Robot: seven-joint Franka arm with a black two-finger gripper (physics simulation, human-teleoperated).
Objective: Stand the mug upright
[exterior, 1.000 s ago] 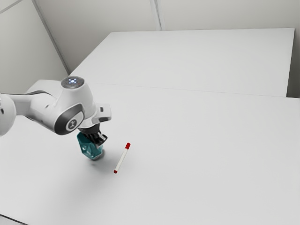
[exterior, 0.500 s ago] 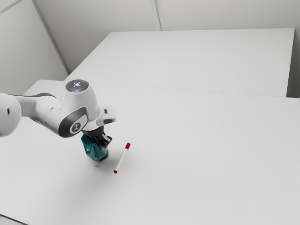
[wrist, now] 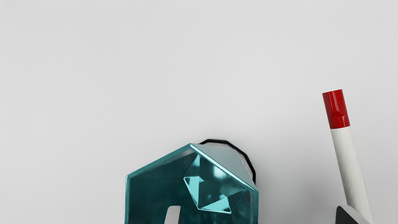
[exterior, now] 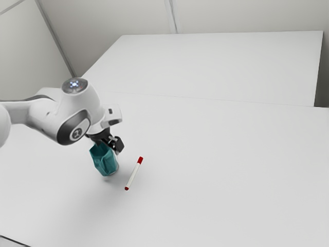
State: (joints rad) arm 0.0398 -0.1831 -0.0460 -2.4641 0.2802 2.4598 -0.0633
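In the exterior view the teal faceted mug (exterior: 104, 160) leans on the table, its mouth facing up and toward the exterior view's left. The gripper (exterior: 113, 145) is at the mug's upper edge. The wrist view looks into the mug (wrist: 155, 189), with part of its dark-rimmed base showing past the wall. The gripper (wrist: 258, 214) stands wide open there: one fingertip (wrist: 173, 215) overlaps the mug's mouth, and the other is outside the mug, over the marker's lower part. Whether either finger touches the mug cannot be told.
A white marker with red ends (exterior: 134, 174) lies on the white table (exterior: 216, 170), a short way from the mug toward the exterior view's right. Another white table surface (exterior: 221, 62) stretches behind, with pale walls beyond it.
The mug has shifted slightly toward the exterior view's right and its tilt has changed. My hand moved that way first, then back toward the left and up. The marker has stayed put.
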